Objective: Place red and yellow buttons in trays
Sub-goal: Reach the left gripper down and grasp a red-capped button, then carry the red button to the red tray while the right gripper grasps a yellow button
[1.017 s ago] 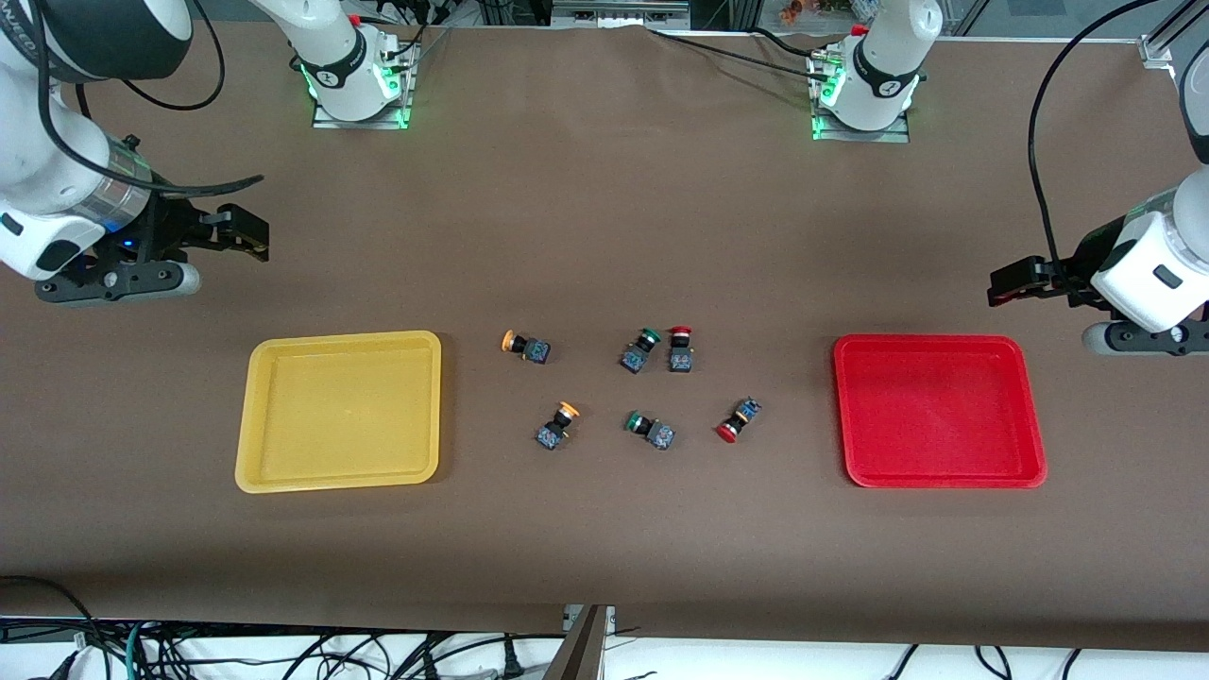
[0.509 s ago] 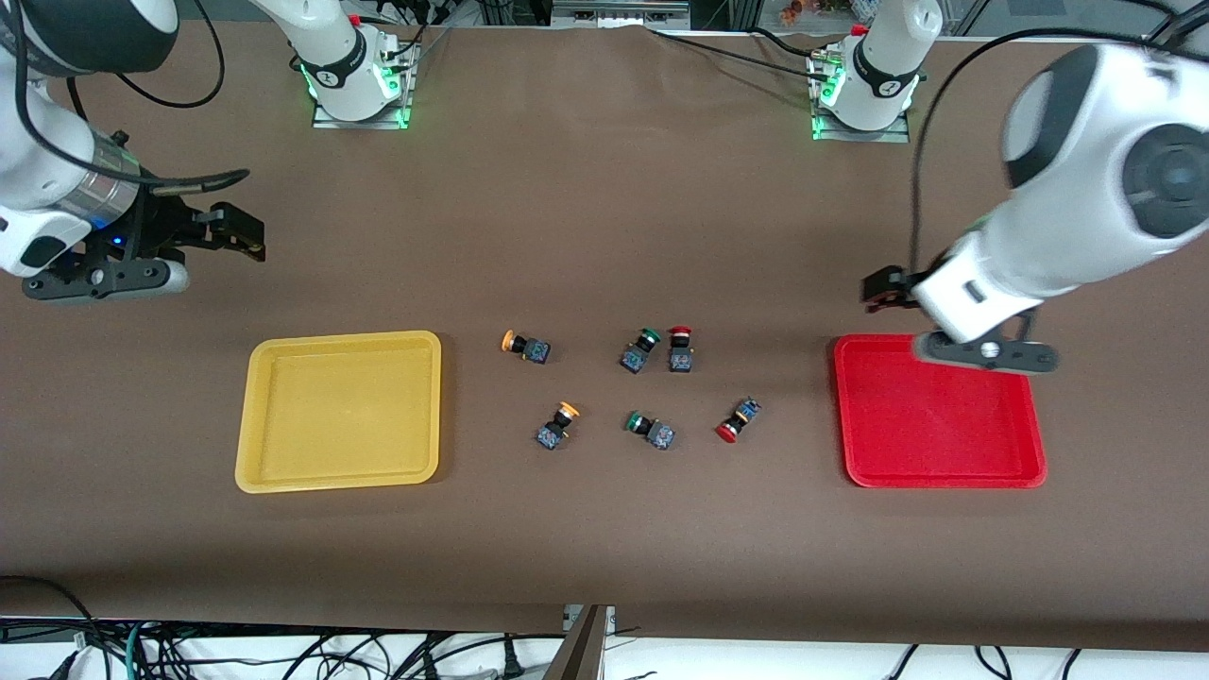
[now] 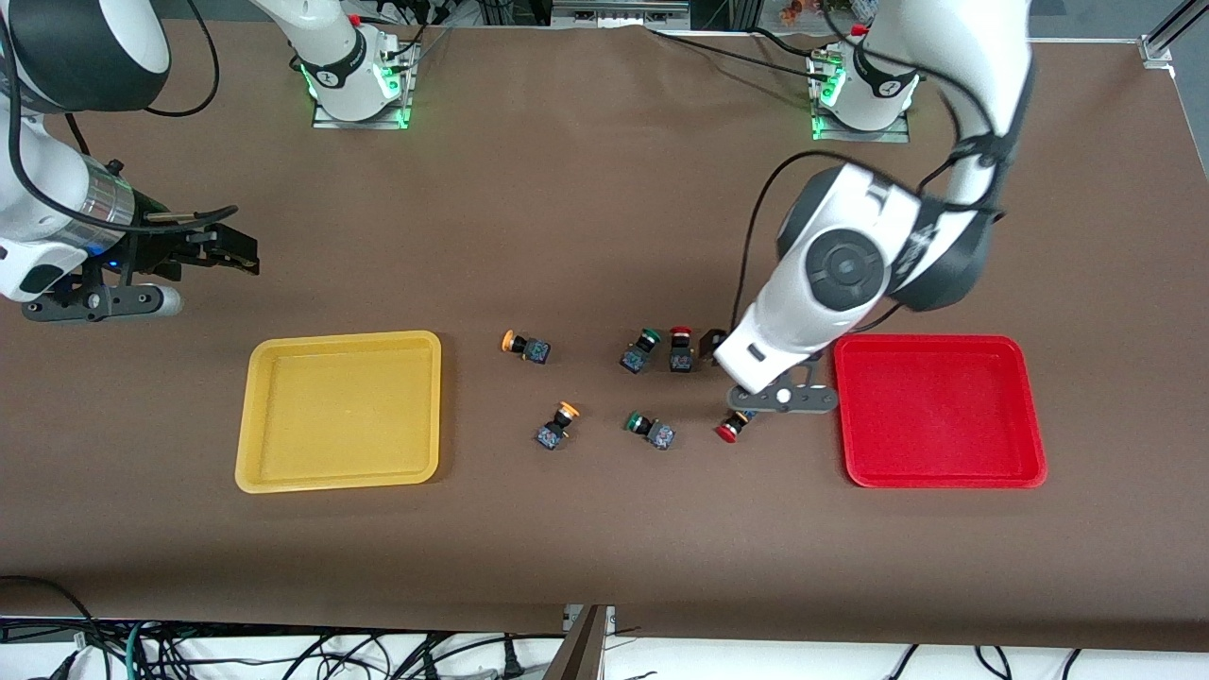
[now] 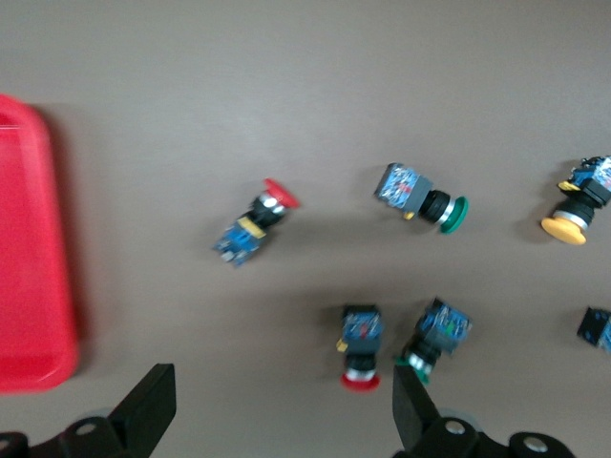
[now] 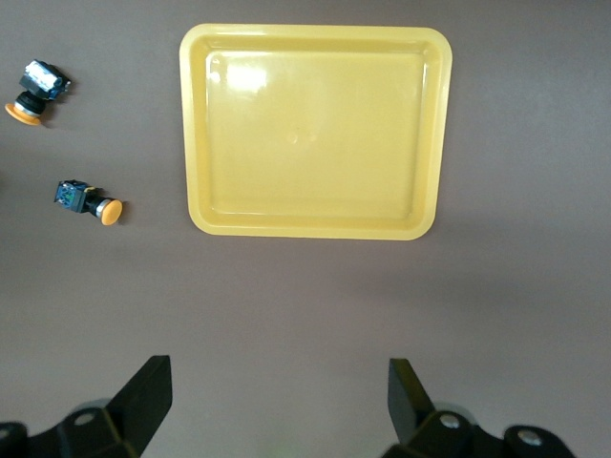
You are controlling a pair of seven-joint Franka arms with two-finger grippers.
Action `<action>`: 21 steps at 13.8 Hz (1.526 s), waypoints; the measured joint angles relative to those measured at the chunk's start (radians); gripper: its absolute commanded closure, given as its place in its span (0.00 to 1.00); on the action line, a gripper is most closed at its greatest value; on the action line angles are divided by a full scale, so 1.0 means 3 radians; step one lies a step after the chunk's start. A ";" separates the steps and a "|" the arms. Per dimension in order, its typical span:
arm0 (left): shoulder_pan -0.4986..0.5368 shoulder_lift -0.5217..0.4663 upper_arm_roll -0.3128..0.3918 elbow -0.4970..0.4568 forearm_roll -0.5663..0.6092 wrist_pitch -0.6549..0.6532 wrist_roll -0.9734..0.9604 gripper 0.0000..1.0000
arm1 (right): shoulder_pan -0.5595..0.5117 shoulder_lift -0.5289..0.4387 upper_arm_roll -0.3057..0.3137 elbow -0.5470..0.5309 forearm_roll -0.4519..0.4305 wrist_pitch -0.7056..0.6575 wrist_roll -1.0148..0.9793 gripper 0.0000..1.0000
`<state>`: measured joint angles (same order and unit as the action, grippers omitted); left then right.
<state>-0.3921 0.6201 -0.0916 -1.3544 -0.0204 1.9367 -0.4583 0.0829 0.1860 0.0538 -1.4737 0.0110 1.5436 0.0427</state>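
left end effector (image 4: 277, 415) open over red buttons (image 4: 256, 221) | right end effector (image 5: 272, 405) open, waiting

The yellow tray (image 3: 337, 411) lies flat toward the right arm's end of the table and the red tray (image 3: 939, 411) toward the left arm's end, both holding no buttons. Between them lie two orange-capped buttons (image 3: 525, 346) (image 3: 557, 425) on their sides, nearer the yellow tray. Two red-capped buttons (image 3: 680, 348) (image 3: 731, 429) lie nearer the red tray, the second seemingly tipped over, partly hidden.
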 measured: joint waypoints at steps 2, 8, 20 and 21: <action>-0.0062 0.0219 -0.0003 -0.0001 0.0000 0.0209 -0.0159 0.00 | 0.0020 0.0000 0.0017 0.0005 0.0000 0.0003 0.0001 0.00; -0.0276 0.0538 0.0010 -0.0040 0.0000 0.0373 -0.0515 0.00 | 0.0095 0.0019 0.0028 0.0004 0.0007 0.0001 -0.0008 0.00; -0.0313 0.0763 0.0034 -0.0136 0.0000 0.0542 -0.0562 0.41 | 0.0370 0.0354 0.0035 -0.0034 0.0222 0.0295 0.0268 0.00; -0.0313 0.0773 0.0034 -0.0136 0.0000 0.0552 -0.0572 0.58 | 0.0455 0.0426 0.0039 -0.0035 0.0254 0.0441 0.0358 0.00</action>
<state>-0.4860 0.8520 -0.0815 -1.3953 -0.0203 2.1022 -0.6298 0.2194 0.3138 0.0655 -1.4841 0.0872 1.6760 0.1501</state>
